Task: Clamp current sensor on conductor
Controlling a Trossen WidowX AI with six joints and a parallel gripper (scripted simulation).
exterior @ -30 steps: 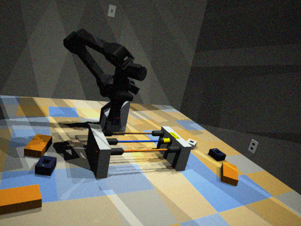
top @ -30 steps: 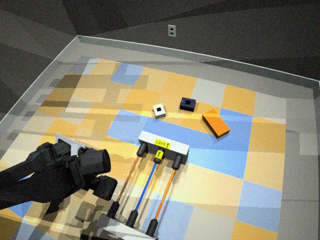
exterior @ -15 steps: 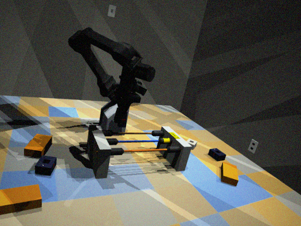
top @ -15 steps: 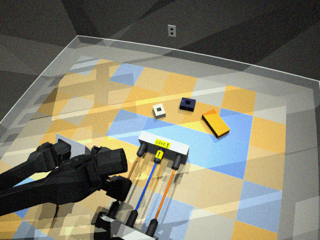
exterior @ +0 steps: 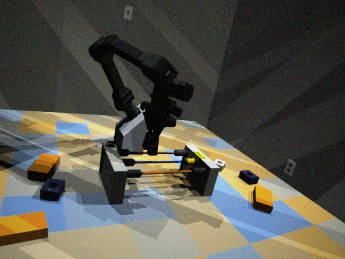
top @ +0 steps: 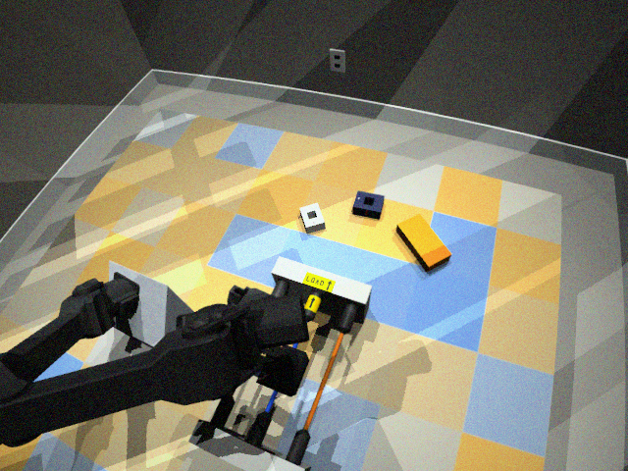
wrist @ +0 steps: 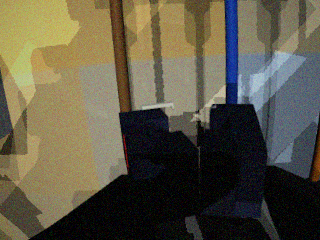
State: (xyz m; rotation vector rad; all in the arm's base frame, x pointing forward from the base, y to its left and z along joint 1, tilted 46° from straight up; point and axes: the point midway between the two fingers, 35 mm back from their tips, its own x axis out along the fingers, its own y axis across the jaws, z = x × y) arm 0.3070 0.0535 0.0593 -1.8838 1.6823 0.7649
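Observation:
My gripper [wrist: 198, 181] [exterior: 151, 139] is shut on the open sensor, a dark navy body [wrist: 235, 155] whose two halves stand apart with a gap facing ahead. In the exterior view it hangs at the conductors' height, near the brown conductor [exterior: 166, 152] [wrist: 120, 55]. In the wrist view the left half overlaps the brown conductor and the right half overlaps the blue conductor [wrist: 231, 45] [exterior: 158, 161] [top: 272, 400]. The blue conductor carries a yellow arrow marker [top: 312, 302] [exterior: 190, 160], below the LOAD label [top: 318, 281] [exterior: 199, 155]. The sensor's arrow cannot be seen.
An orange conductor [top: 324, 377] [exterior: 167, 172] [wrist: 316, 165] runs beside the blue one. End blocks [top: 354, 291] [exterior: 114, 178] hold the conductors. Beyond the LOAD end lie a white block [top: 311, 218], a navy block [top: 368, 205] and an orange block [top: 423, 241]. Several blocks lie left in the exterior view.

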